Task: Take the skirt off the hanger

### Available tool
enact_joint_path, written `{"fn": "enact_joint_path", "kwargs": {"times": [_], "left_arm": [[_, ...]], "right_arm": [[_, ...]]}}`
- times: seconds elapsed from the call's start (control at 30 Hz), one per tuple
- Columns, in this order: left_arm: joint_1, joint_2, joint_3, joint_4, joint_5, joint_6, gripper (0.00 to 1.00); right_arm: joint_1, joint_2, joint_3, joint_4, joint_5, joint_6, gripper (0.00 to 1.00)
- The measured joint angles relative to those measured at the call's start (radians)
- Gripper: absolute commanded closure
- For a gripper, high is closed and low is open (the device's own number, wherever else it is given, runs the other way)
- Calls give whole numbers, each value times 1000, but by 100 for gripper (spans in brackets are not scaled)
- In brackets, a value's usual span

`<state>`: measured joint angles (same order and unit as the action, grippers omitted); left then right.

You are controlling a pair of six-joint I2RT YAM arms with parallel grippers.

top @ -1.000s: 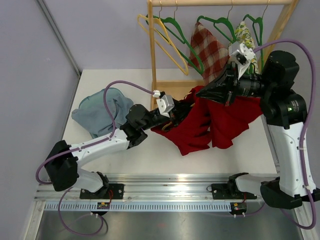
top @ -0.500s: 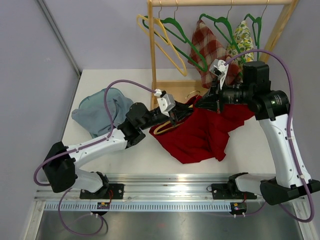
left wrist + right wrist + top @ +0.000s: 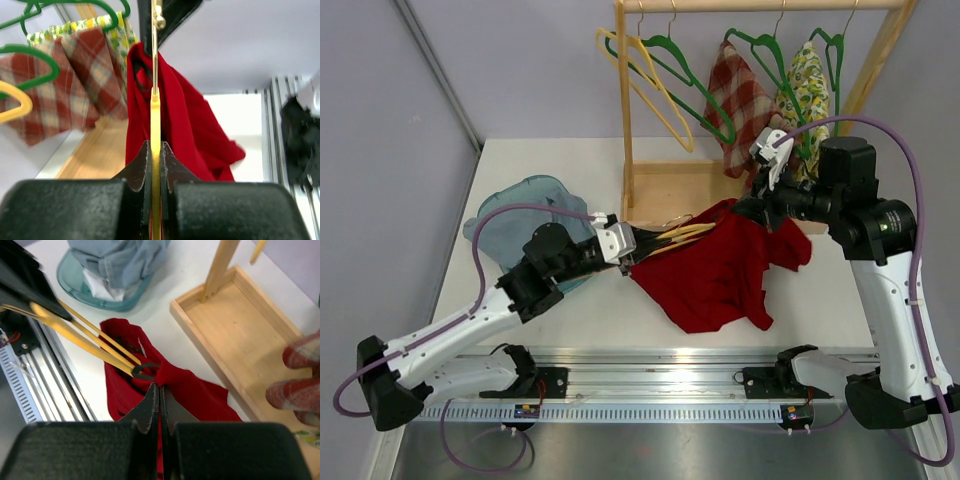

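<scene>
White counter (image 3: 555,160), seen from above, carries the red skirt (image 3: 720,275) right of centre. Left arm stretches low from the near left, left gripper (image 3: 633,246) clamped on the yellow hanger (image 3: 680,235); right arm bends in high, right gripper (image 3: 747,208) at the skirt's far edge. Left wrist: jaws tight on the hanger. Right wrist: jaws pinched on skirt; teal basin (image 3: 90,293) holds blue-grey fabric (image 3: 120,260).

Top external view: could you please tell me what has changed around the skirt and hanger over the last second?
The left gripper, shut on the yellow hanger, pulled back to the left, drawing more of the hanger out of the red skirt. The right gripper, shut on the skirt, shifted lower. The wooden rack stayed put; its hanging clothes swung a little.
</scene>
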<state>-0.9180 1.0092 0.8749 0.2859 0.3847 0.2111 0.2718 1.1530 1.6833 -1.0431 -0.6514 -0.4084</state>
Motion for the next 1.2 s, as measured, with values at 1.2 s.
{"fn": "enact_joint_path", "kwargs": {"times": [1.2], "left_arm": [[-2, -472, 91, -1049, -302, 177, 100]], "right_arm": [[-240, 10, -348, 188, -85, -151, 100]]}}
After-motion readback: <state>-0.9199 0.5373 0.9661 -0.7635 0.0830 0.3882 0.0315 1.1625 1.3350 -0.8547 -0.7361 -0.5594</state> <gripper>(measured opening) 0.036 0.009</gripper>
